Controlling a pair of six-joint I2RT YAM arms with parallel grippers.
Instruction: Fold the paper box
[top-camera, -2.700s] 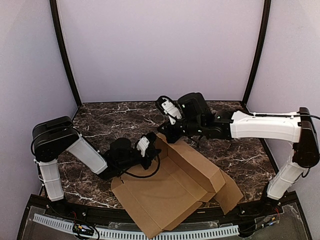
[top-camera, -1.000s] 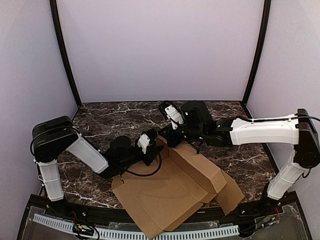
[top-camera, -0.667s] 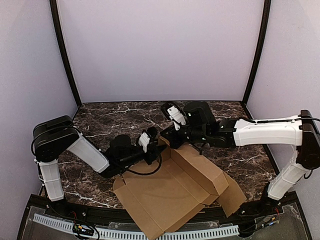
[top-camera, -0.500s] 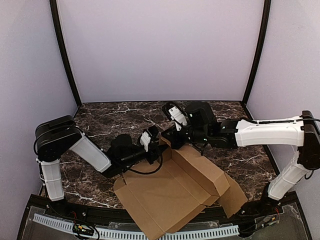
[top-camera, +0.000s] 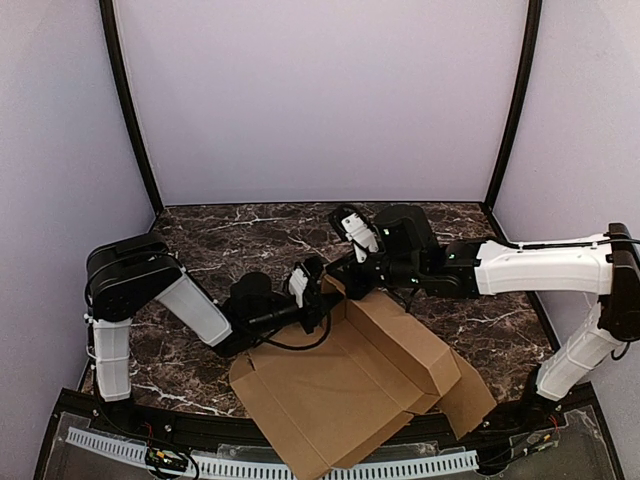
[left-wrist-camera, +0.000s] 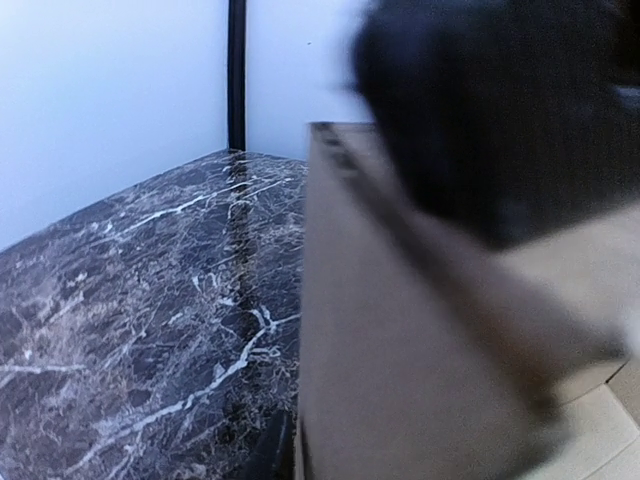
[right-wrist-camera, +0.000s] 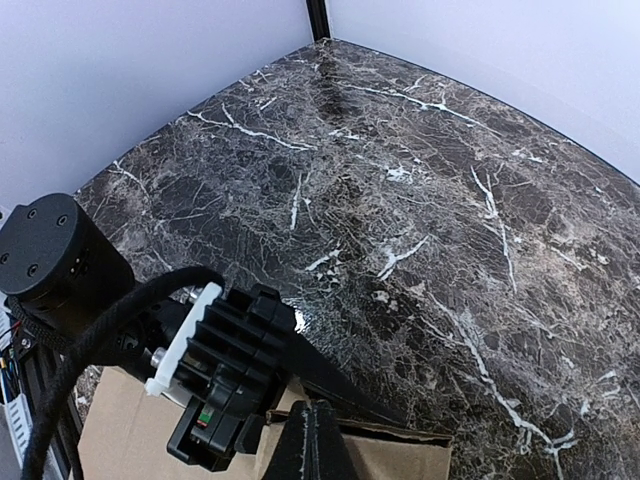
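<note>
The paper box (top-camera: 330, 395) lies half-formed on the near middle of the table (top-camera: 215, 250), its nearest corner reaching the front edge. A broad flat panel spreads to the near left. A raised long wall runs slantwise from the far corner toward the near right, with another flap lying flat beyond it on the right. Both arms meet at the far corner of the cardboard. The left gripper (top-camera: 321, 298) reaches in from the left, close against the upright end flap. Its own camera is blurred and mostly filled by that flap, and its jaws stand slightly open, but I cannot tell whether they grip anything. The right gripper (right-wrist-camera: 312, 440) comes in from the right, angled downward, its fingers pressed together with the tips at the top edge of that same corner. Whether cardboard is caught between them cannot be told. Pale lilac walls (top-camera: 320, 100) close in the table on three sides.
</note>
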